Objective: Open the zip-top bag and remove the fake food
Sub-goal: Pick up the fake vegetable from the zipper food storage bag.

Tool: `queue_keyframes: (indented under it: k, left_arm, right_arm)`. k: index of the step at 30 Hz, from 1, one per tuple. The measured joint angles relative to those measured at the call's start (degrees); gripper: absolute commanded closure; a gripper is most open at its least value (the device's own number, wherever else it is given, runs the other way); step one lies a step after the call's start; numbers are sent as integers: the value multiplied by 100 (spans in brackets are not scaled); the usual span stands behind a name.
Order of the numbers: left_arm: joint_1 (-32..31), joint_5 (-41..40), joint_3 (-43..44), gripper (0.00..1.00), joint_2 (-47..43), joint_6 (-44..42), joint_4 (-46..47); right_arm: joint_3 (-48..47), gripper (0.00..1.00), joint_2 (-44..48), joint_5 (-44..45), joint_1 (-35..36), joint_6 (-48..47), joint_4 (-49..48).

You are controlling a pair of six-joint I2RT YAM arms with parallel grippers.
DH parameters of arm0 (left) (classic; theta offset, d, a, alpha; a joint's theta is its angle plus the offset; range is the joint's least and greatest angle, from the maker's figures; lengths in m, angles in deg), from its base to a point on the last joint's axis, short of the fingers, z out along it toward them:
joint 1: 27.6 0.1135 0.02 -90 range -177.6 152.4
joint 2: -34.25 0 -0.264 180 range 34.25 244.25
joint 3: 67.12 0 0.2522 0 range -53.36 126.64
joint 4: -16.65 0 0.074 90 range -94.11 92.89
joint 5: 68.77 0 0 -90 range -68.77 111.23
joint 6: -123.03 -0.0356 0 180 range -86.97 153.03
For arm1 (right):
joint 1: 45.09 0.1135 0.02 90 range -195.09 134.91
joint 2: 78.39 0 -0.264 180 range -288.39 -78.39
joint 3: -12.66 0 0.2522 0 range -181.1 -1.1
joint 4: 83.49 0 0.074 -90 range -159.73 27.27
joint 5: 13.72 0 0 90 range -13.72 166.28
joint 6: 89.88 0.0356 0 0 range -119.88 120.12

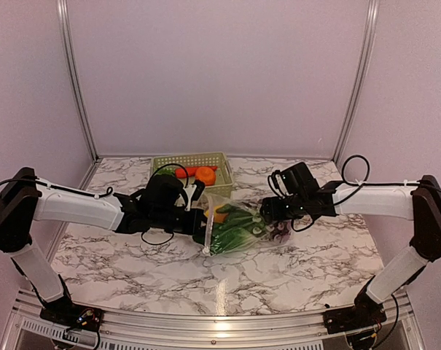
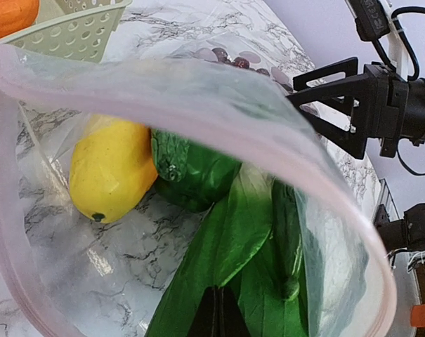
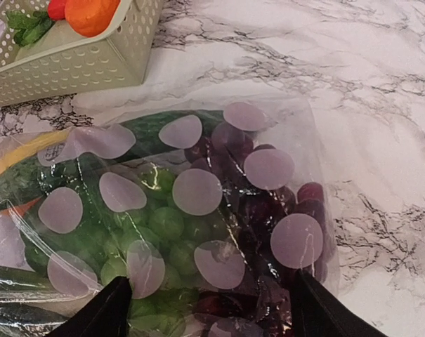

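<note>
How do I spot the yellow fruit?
Find the pale green basket at the back of the marble table. The clear zip-top bag lies just in front, and inside its open mouth sits the yellow fruit, smooth and plump beside dark green vegetables.

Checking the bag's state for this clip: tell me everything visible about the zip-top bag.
The zip-top bag is clear, crinkly plastic with pale dots and a pinkish zip strip, lying on the marble table near the basket. Its mouth gapes open around the shut left gripper; the open right gripper straddles its closed end. Inside: a yellow fruit, green vegetables, grapes.
</note>
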Motion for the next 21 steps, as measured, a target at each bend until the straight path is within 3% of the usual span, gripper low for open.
queue_keyframes:
  k: [10,15,21]
  left_arm:
    - [0,-11,0,100,317,9,-31]
    - [4,66,2,68,345,-66,-44]
    - [-2,142,0,55,334,-286,-22]
  right_arm:
    - [232,16,1014,190,-197,11,422]
    - [702,18,1228,33,-275,83,424]
    - [946,21,1217,-201,-334,157,407]
